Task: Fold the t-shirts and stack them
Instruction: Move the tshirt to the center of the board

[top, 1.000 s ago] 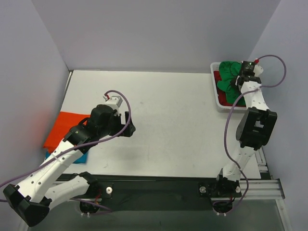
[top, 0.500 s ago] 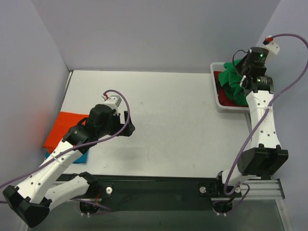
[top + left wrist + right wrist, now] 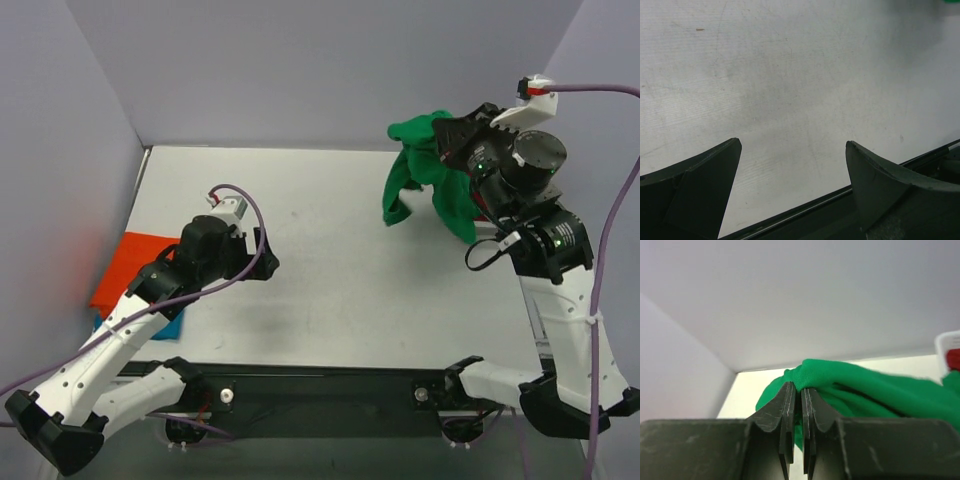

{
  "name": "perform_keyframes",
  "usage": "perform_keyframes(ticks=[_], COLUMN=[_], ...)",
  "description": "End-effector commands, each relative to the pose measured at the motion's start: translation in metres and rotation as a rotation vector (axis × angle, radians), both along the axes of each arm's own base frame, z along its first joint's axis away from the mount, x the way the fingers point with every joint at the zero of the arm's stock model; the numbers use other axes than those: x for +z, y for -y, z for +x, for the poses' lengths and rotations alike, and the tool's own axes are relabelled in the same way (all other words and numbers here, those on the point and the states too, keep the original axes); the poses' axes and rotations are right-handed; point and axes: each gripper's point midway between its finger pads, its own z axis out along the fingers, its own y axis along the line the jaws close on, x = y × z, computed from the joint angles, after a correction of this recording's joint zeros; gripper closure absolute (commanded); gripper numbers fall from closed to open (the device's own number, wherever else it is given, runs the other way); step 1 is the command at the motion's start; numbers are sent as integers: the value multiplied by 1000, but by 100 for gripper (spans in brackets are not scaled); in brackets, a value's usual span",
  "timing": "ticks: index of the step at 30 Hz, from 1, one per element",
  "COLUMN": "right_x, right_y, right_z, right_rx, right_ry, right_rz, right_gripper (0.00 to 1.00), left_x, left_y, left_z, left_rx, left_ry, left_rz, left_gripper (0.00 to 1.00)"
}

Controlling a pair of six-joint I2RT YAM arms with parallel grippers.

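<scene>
Cloth of the bright green t-shirt (image 3: 455, 195) is pinched in the right gripper (image 3: 443, 133), whose fingers are clenched almost together on a bunched fold of the fabric. This is seen most plainly in the right wrist view. The shirt is held in the air above the far right part of the white table (image 3: 330, 250), and its loose folds hang down on either side of the grip. One part droops toward the middle of the table and another is draped along the front of the right arm. No part of it can be seen to rest on the tabletop.

At the right edge of the right wrist view a corner of the white basket (image 3: 946, 342) is shown, with a patch of the dark red t-shirt (image 3: 954, 359) inside it.

The left gripper (image 3: 268, 254) is poised over the left half of the table with its fingers spread wide and nothing between them; only bare tabletop is seen beneath them in the left wrist view.

The orange t-shirt (image 3: 140, 262) is laid flat at the table's left edge. The blue t-shirt (image 3: 170, 326) is partly covered beneath its near edge, with only a corner visible by the left arm.
</scene>
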Motion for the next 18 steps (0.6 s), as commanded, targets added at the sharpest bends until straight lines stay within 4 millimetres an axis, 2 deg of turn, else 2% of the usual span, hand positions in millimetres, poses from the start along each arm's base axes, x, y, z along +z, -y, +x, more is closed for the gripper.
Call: perform_keyframes(ticks=[1,3,5,6,8,9,12,13,15,16,17,18], right_x=[46,46,36,26,6,-17,-57,-86,-121,-145,-168,-182], right_y=[-28,-39,-50,-54,-49,-49,-38,-35,-26,-25,-25,-18], right_z=[-27,-27,-22,-18,-7,1,19,27,45,50,58,62], right_rx=[107,136,157,160,114,99,59,49,59,62,59,50], right_ry=[150,148,119,95,52,5,-80,-149,-227,-285,-347,-386], right_rz=[54,54,41,31,21,3,22,50,73,71,61,57], right_gripper=[99,98,98,98,96,94,92,90,77,71,49,42], left_x=[15,13,11,8,2,0,-21,-32,-42,-46,-59,-64], left_y=[3,3,4,6,7,7,11,12,19,23,27,33], left_z=[5,5,5,5,6,8,11,9,14,14,10,14], left_rx=[16,21,23,24,29,40,63,63,74,70,56,58], left_ry=[48,44,37,30,21,18,-36,-61,-83,-90,-124,-135], left_rz=[-60,-70,-75,-83,-86,-94,-95,-93,-121,-135,-143,-163], left_gripper=[3,3,3,3,3,3,3,3,3,3,3,3])
